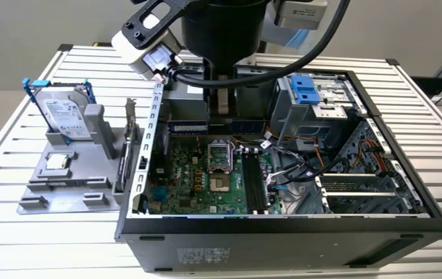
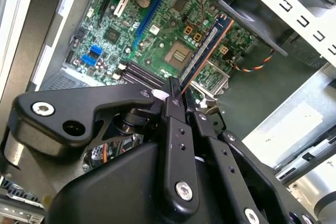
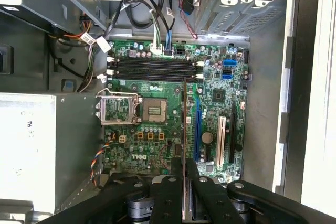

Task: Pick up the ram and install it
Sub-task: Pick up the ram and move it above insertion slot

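Gripper (image 2: 182,98): clamped on the middle of the ram (image 2: 205,45), held over the motherboard (image 3: 157,135), apart from the slots (image 3: 152,69). Hazards, as I judge: the grip could let the ram twist. It is not lined up with a slot, so pressing could jam or crack it.

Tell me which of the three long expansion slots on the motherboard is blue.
The blue slot is the one nearest the socket; the white slot comes next, and the black slot lies farthest from it.
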### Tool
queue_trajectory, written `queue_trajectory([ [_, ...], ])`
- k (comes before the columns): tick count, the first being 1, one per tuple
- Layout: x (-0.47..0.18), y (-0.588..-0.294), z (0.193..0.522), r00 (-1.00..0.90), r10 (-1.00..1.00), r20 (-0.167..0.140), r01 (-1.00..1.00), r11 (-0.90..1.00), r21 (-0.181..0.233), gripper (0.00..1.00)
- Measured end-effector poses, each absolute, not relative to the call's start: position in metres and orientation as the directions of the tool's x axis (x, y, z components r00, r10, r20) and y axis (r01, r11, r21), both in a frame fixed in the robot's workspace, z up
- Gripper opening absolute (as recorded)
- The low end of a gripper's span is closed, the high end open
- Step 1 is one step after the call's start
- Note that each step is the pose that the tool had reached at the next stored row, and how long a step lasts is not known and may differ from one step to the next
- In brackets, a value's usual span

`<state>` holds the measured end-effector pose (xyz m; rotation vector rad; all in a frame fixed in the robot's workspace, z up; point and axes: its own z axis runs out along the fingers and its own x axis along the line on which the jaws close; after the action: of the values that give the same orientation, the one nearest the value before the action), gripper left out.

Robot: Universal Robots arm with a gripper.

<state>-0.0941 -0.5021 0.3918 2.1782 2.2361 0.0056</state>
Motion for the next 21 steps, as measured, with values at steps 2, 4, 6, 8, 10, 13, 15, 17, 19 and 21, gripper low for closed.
queue_trajectory([
  [2, -0.092, -0.502, 0.392, -0.026, 1.0, -0.012, 1.0, 0.026, 0.016, 0.0],
  [4, -0.091, -0.502, 0.392, -0.026, 1.0, -0.012, 1.0, 0.026, 0.016, 0.0],
  [6, -0.089, -0.502, 0.392, -0.026, 1.0, -0.012, 1.0, 0.026, 0.016, 0.0],
  [8, -0.088, -0.502, 0.392, -0.026, 1.0, -0.012, 1.0, 0.026, 0.016, 0.0],
  [10, -0.086, -0.502, 0.392, -0.026, 1.0, -0.012, 1.0, 0.026, 0.017, 0.0],
  [13, -0.083, -0.502, 0.392, -0.026, 1.0, -0.012, 1.0, 0.026, 0.016, 0.0],
  [15, -0.082, -0.502, 0.392, -0.026, 1.0, -0.012, 1.0, 0.026, 0.016, 0.0],
  [17, -0.08, -0.502, 0.392, -0.026, 1.0, -0.012, 1.0, 0.026, 0.017, 0.0],
  [19, -0.079, -0.502, 0.392, -0.026, 1.0, -0.012, 1.0, 0.026, 0.016, 0.0],
  [21, -0.077, -0.502, 0.392, -0.026, 1.0, -0.012, 1.0, 0.026, 0.016, 0.0],
])
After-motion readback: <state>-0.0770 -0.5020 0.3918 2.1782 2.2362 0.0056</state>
